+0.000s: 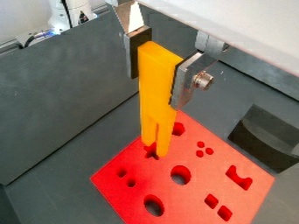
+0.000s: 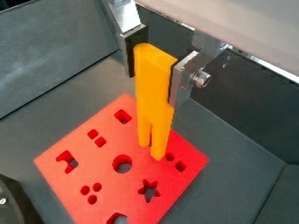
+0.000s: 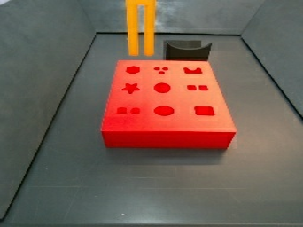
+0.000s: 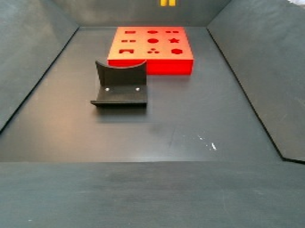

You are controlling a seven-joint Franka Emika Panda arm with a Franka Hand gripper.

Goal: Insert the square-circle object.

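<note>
The square-circle object (image 1: 156, 96) is a tall orange-yellow bar with two prongs at its lower end. My gripper (image 1: 158, 66) is shut on its upper part and holds it upright. The silver fingers (image 1: 187, 77) press its two sides, which also shows in a wrist view (image 2: 155, 68). The prongs (image 2: 153, 144) hang above the red block with shaped holes (image 2: 117, 171), apart from it. In a side view the bar (image 3: 141, 27) hangs over the block's (image 3: 164, 97) far edge, and the gripper is out of frame there. In a side view only the prong tips (image 4: 168, 3) show above the block (image 4: 152, 49).
The fixture (image 4: 120, 85), a dark L-shaped bracket, stands on the grey floor beside the red block. It also shows in a side view (image 3: 187, 50) and a wrist view (image 1: 267, 136). Sloping grey walls (image 3: 53, 97) enclose the floor on all sides.
</note>
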